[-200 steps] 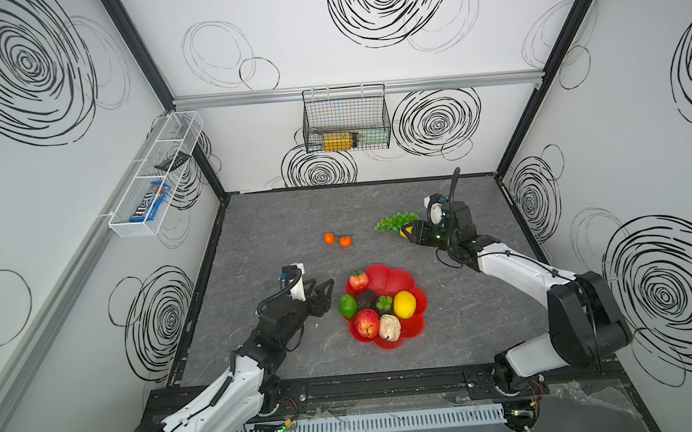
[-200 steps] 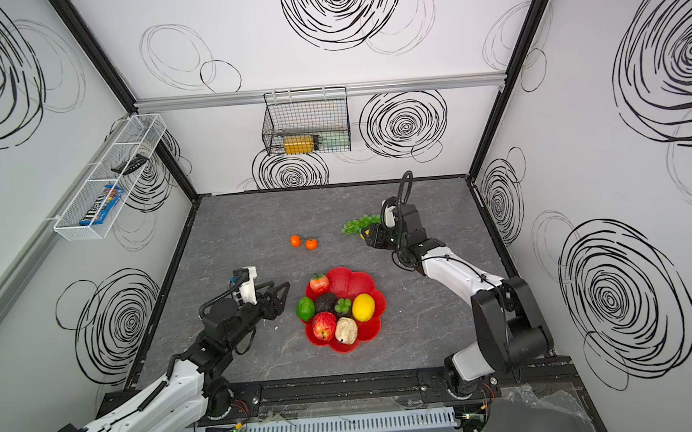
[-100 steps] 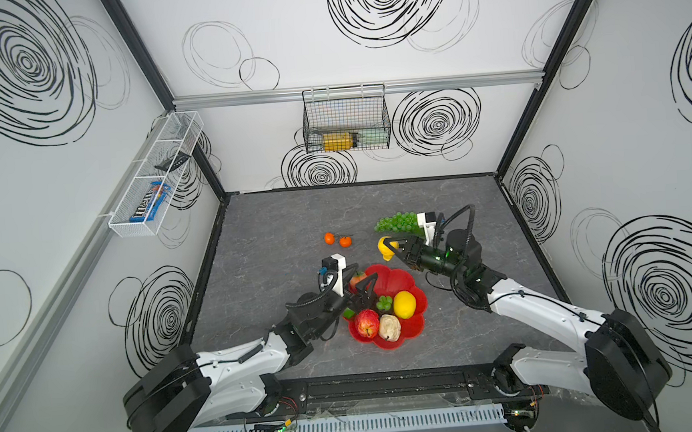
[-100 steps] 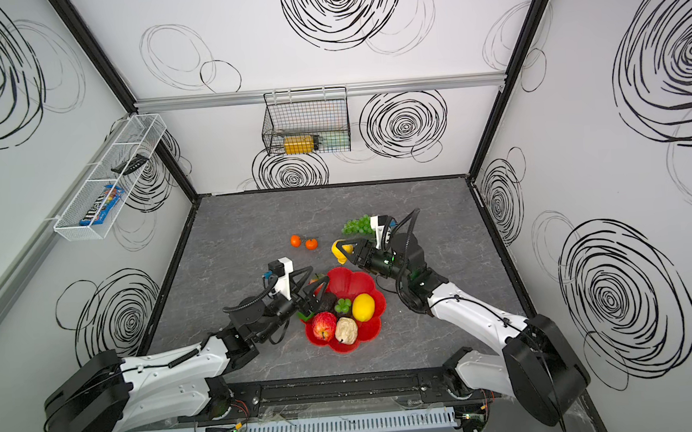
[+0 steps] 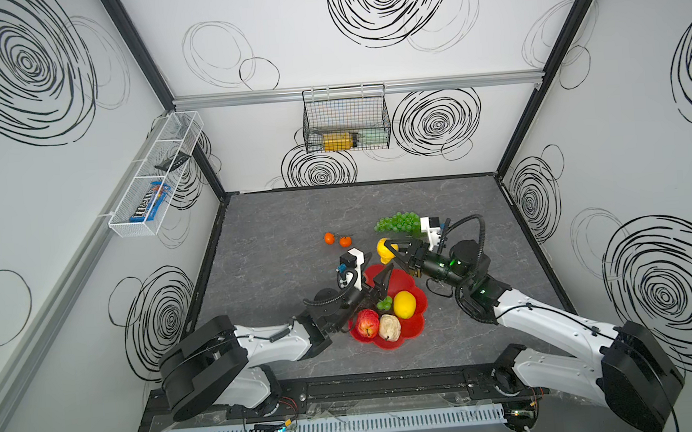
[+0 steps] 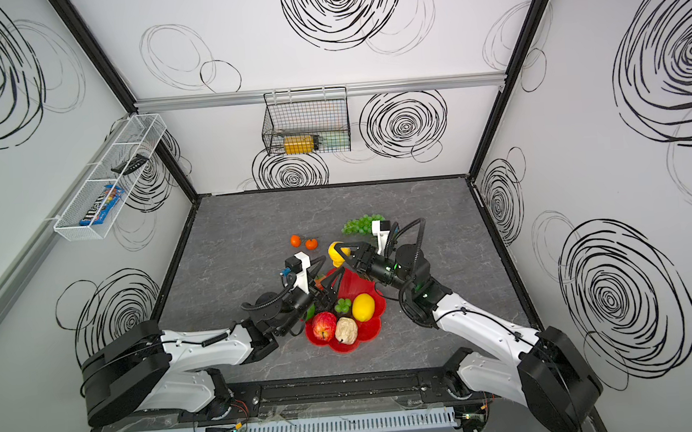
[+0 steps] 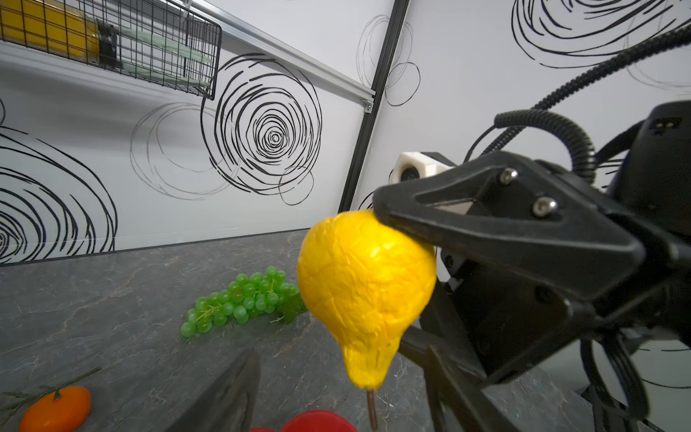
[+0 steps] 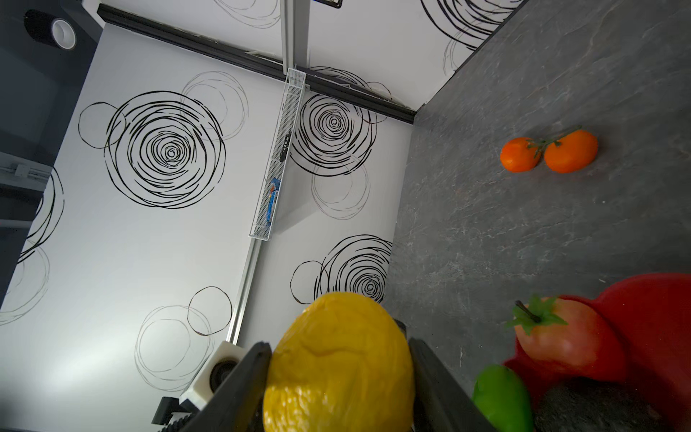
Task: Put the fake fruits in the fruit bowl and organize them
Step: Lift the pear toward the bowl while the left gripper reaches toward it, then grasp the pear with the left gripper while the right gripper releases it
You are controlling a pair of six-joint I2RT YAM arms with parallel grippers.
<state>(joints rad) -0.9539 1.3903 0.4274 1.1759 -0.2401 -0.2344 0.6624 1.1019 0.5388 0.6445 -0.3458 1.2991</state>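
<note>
Grey tabletop carries the red fruit bowl (image 5: 413, 330) near its front middle, with an apple (image 5: 367, 324) and a lemon (image 5: 404, 304) inside. Above its far rim the right gripper (image 5: 389, 252) clamps a yellow pear-shaped fruit (image 5: 383, 248); the left gripper (image 5: 376, 285) stands released over the bowl

Two oranges (image 5: 329, 238), one grape bunch (image 5: 397, 223), one pear (image 7: 362, 291)
</note>
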